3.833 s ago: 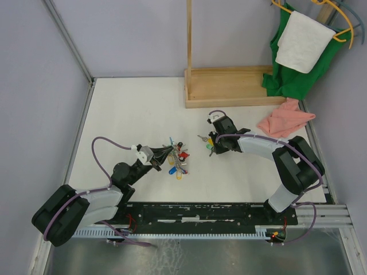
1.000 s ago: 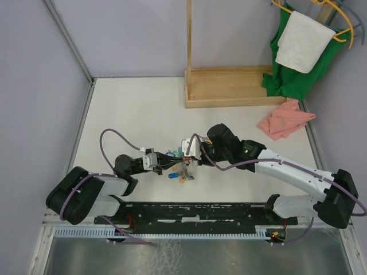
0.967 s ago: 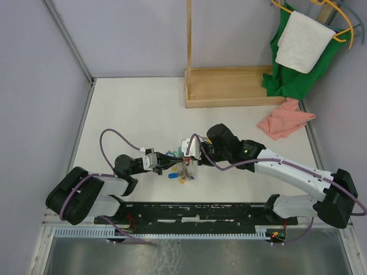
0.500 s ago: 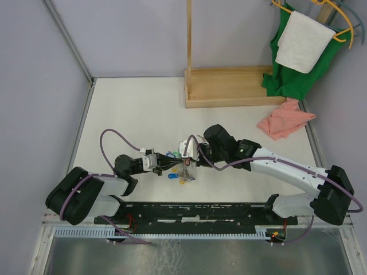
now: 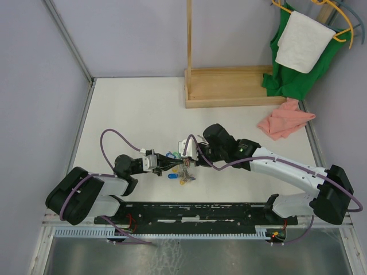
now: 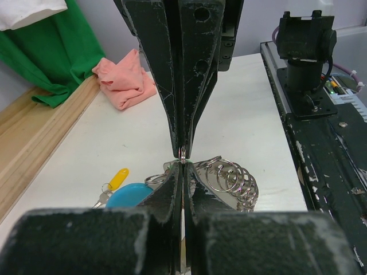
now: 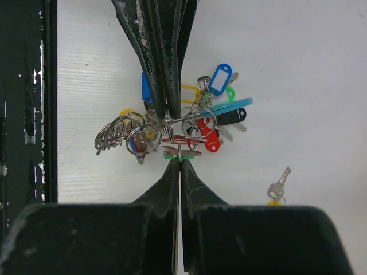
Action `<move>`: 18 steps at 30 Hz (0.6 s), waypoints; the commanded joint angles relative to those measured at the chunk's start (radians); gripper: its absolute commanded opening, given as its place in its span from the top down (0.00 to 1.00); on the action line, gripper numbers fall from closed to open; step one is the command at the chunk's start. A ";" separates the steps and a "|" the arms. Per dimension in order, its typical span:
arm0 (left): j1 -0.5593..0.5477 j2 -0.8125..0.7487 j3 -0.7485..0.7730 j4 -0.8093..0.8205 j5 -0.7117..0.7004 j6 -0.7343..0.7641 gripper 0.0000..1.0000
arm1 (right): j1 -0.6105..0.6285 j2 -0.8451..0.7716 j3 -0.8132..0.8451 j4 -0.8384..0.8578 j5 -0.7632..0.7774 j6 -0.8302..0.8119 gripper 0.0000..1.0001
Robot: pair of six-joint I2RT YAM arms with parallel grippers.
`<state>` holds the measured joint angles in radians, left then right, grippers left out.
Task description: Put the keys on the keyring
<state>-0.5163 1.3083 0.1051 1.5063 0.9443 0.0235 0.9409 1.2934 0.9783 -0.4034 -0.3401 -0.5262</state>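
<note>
Two grippers meet tip to tip over one keyring (image 7: 230, 104), which hangs above the table (image 5: 132, 114) near its front edge, between the arms. The left gripper (image 6: 182, 172) is pinched fully closed on a thin wire loop of that keyring. The right gripper (image 7: 179, 166) is closed just as tight. A small silver loop and a green tag (image 7: 175, 154) sit right at its tips, but whether it grips either I cannot tell.

On the keyring I count at least two blue tags (image 7: 219, 78), one red tag (image 7: 210, 139), one black tag (image 7: 230, 117) and a cluster of at least four bare split rings (image 7: 117, 130) fanned to one side. One loose key (image 7: 279, 188) with a yellow tag lies on the table near the bunch, apart from it and from both grippers.

At the far side are one wooden tray (image 5: 229, 91), one pink cloth (image 5: 285, 119), one green cloth (image 5: 287, 83) and one white towel (image 5: 303, 40).
</note>
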 commanded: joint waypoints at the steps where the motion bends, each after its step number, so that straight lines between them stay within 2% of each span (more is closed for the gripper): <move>1: 0.003 -0.007 0.021 0.220 0.018 0.015 0.97 | 0.008 -0.008 0.046 0.049 -0.024 0.019 0.99; 18: 0.004 0.000 0.025 0.222 0.012 0.016 0.97 | 0.013 -0.020 0.042 0.062 -0.041 0.040 0.99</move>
<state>-0.5163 1.3094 0.1051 1.5066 0.9447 0.0235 0.9474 1.2934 0.9798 -0.3954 -0.3626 -0.4999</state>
